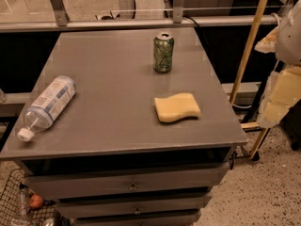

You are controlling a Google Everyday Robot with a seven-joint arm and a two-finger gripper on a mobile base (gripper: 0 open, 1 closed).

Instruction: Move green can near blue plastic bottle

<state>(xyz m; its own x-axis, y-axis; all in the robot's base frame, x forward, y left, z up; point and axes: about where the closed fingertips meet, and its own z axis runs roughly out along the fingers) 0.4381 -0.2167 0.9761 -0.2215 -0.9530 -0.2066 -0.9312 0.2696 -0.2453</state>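
Observation:
The green can (pixel 163 52) stands upright on the far middle of the grey table top (pixel 113 79), silver top up. The blue plastic bottle (pixel 47 105) lies on its side at the table's left edge, with its white cap pointing toward the front left corner. The can and bottle are far apart. My gripper (pixel 278 98) hangs at the right edge of the view, off the table's right side and well away from both, holding nothing that I can see.
A yellow sponge (pixel 177 107) lies on the table between the can and the front right corner. A wooden pole (pixel 248 51) leans right of the table. A rail (pixel 141 23) runs behind it. Drawers (pixel 131 185) are below and a wire basket (pixel 23 206) at the lower left.

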